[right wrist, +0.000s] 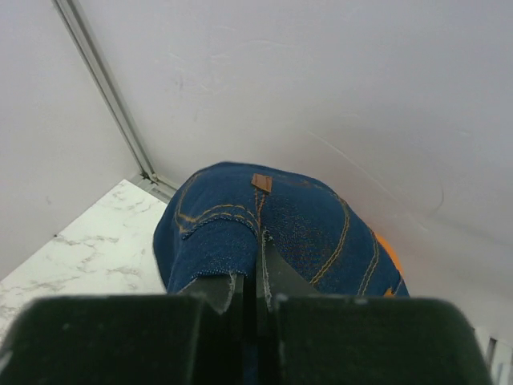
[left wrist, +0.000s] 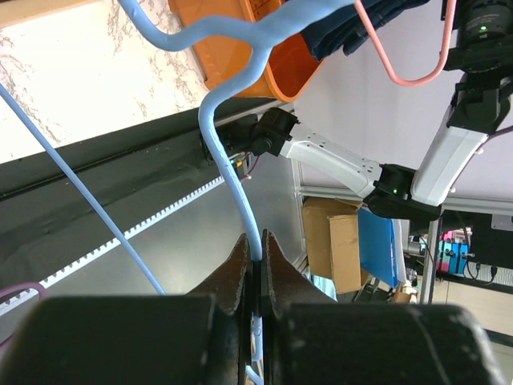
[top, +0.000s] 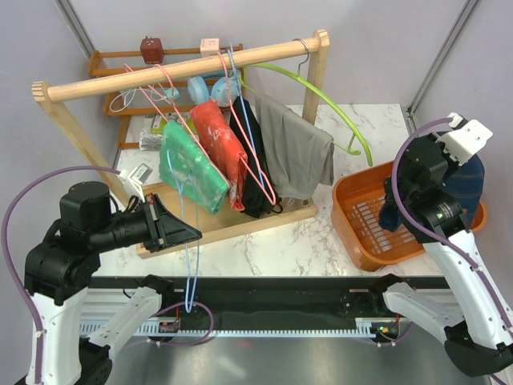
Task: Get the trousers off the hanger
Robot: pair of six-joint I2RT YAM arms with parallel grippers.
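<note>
The dark navy denim trousers point(right wrist: 272, 212) bulge over my right gripper point(right wrist: 258, 241), which is shut on a fold of them. In the top view they hang point(top: 473, 183) behind the right arm, above the orange basket point(top: 353, 224). The mint-green trousers point(top: 188, 164) hang on the wooden rack point(top: 184, 70), left of the red garment point(top: 218, 138). My left gripper point(left wrist: 256, 241) is shut on the wire of a light blue hanger point(left wrist: 232, 152). That blue hanger point(top: 190, 265) dangles in front of the rack, past the table's near edge, beside the left gripper point(top: 188, 231).
A black garment point(top: 252, 160) and the grey garment point(top: 292, 148) hang right of the red one. An empty green hanger point(top: 341, 116) sticks out from the rail toward the basket. A pink hanger point(top: 260, 180) loops among the clothes. Small items lie behind the rack.
</note>
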